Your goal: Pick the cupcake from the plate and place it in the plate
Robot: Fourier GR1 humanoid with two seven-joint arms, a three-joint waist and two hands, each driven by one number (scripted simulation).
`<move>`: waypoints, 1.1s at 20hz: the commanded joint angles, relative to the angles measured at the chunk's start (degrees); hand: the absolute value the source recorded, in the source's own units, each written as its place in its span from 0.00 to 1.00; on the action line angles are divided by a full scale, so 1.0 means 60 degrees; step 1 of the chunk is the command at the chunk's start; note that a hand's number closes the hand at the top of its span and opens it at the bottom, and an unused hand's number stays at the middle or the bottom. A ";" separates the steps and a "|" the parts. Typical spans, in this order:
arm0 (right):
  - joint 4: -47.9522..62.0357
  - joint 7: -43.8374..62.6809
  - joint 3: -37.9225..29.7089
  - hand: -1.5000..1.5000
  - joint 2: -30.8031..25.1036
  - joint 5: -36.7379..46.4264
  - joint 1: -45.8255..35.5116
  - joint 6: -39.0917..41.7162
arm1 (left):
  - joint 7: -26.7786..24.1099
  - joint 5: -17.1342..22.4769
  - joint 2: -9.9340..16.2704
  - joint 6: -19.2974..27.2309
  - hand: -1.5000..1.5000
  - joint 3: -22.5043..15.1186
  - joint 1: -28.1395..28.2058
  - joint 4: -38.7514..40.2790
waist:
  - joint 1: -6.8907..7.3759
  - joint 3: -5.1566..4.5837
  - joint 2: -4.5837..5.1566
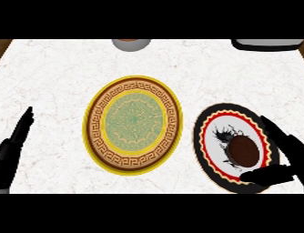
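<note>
Scanning from the resting, straight-fingered left robot hand (8, 154) past the gold plate (95, 119), I find the cupcake (243, 151) on the black-rimmed plate (207, 119). My right robot hand (290, 160) brackets it, spread, holding nothing. It looks light and crushable; I'd grip its sides. No writing visible.
</note>
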 commanded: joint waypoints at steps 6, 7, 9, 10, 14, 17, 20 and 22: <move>0.0511 -0.0496 -0.0489 0.00 0.0964 0.0916 0.0395 0.0879 | -0.0275 -0.0697 -0.0654 -0.0393 0.50 0.0604 -0.0549 0.0757 | -0.0056 -0.0002 -0.0002; 0.1645 -0.0583 -0.0318 0.00 0.1565 0.1183 -0.0597 0.0646 | 0.0212 -0.0550 -0.0563 -0.0532 0.50 0.0471 0.0340 -0.0644 | 0.0024 0.0001 -0.0002; 0.1705 -0.0557 -0.0452 0.00 0.1789 0.1451 -0.0659 0.0789 | -0.0396 -0.0532 -0.0491 -0.0946 0.50 0.0986 -0.0165 0.0485 | -0.0005 -0.0001 0.0001; 0.0950 -0.0447 -0.0608 0.00 0.1801 0.1432 -0.0038 0.0936 | -0.0279 -0.0910 -0.0888 -0.0703 0.50 0.0776 0.0087 0.0132 | -0.0025 -0.0002 -0.0006; 0.1879 -0.1776 -0.0416 1.00 0.2425 0.2054 -0.0097 0.0363 | -0.0156 -0.0715 -0.0652 -0.1074 0.50 0.1215 -0.0496 0.0655 | -0.0039 -0.0001 0.0001; 0.1657 -0.1923 -0.1080 1.00 0.2312 0.1856 -0.0013 0.0962 | -0.0285 -0.1123 -0.1132 -0.1011 0.50 0.1108 -0.0071 0.0165 | -0.0029 -0.0002 -0.0005; 0.2615 -0.1665 -0.0951 1.00 0.2825 0.2334 -0.1358 0.0410 | 0.0160 -0.0836 -0.0637 -0.1410 0.50 0.1416 -0.0044 -0.0284 | 0.0028 0.0001 0.0002; 0.1700 -0.2411 -0.1259 1.00 0.2338 0.2326 0.0136 0.0937 | 0.0509 -0.1378 -0.1266 -0.1011 0.50 0.1165 -0.0234 -0.0373 | -0.0042 -0.0001 -0.0008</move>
